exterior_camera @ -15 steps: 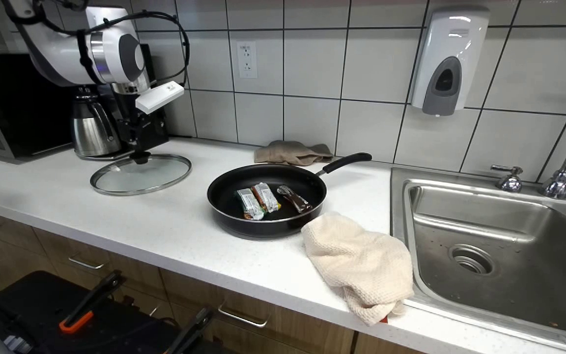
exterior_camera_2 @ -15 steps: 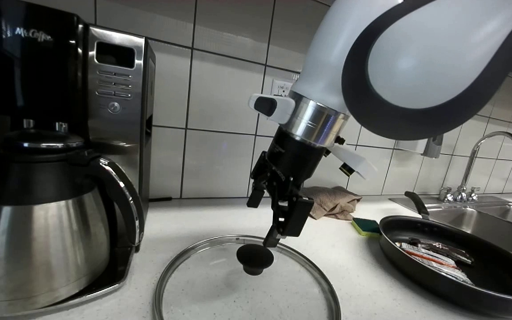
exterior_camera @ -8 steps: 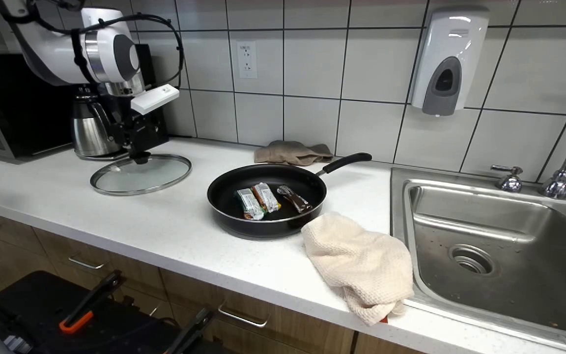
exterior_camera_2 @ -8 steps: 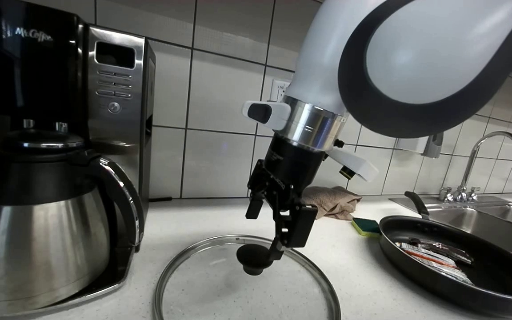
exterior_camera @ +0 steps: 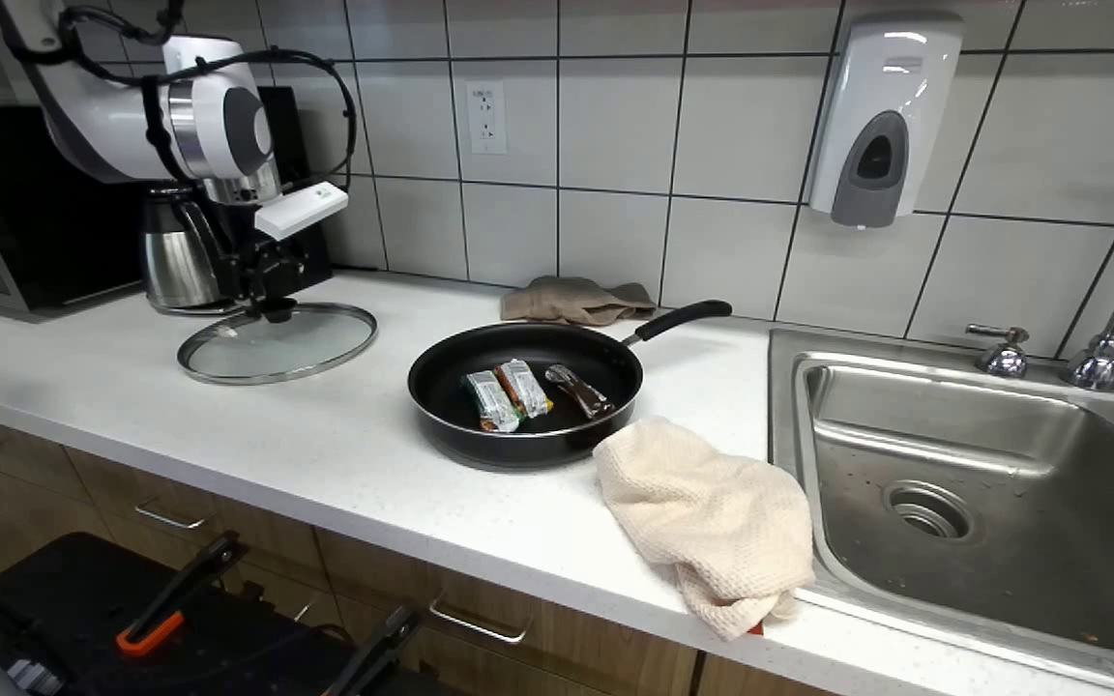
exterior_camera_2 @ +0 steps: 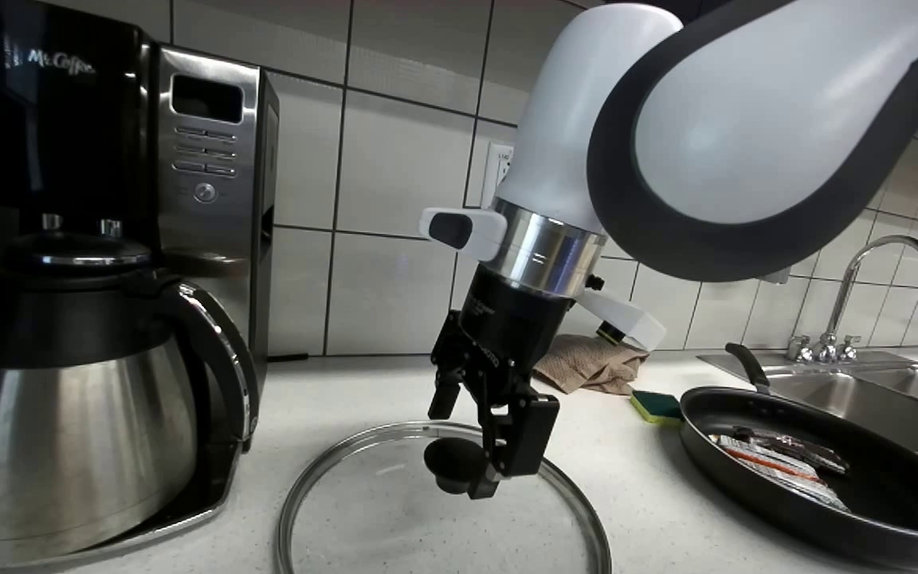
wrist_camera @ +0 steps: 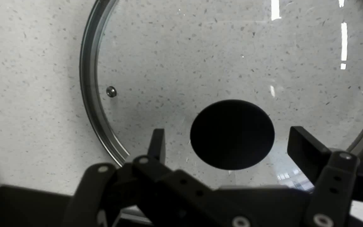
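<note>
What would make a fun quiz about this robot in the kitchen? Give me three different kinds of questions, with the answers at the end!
1. Pick one. What lies in the round black frying pan with the long handle?
A. a green and yellow sponge
B. shiny wrapped packets
C. white eggs

2. True or false? In the wrist view, the jaws of the robot's black jointed gripper stand open, with the round black knob of the clear glass lid showing between them.

3. Fill the gap: the crumpled cream textured cloth lies between the pan and the ____.

Key:
1. B
2. True
3. silvery steel sink
</note>
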### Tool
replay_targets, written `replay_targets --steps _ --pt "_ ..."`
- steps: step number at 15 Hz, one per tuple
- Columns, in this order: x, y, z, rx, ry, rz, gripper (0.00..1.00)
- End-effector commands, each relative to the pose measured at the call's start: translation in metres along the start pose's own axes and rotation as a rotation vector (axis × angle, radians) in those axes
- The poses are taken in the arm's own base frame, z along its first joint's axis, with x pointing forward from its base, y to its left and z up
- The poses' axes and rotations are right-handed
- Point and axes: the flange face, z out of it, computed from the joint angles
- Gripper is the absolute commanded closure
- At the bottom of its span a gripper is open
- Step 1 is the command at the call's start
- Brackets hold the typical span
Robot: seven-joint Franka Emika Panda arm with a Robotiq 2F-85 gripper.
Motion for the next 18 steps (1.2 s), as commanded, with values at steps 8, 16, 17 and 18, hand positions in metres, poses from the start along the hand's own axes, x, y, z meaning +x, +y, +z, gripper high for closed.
replay_targets --steps 8,16,17,18 --pt "0.0045 0.0082 0.0042 0.004 -0.007 -0.03 0.25" --pt "0.0059 0.0084 0.0038 0.005 -0.009 -0.035 0.61" --pt "0.0055 0.0082 0.0027 0.003 -0.009 -0.036 0.61" --pt "0.0061 0.0084 0.0001 0.006 -0.019 -0.036 0.61"
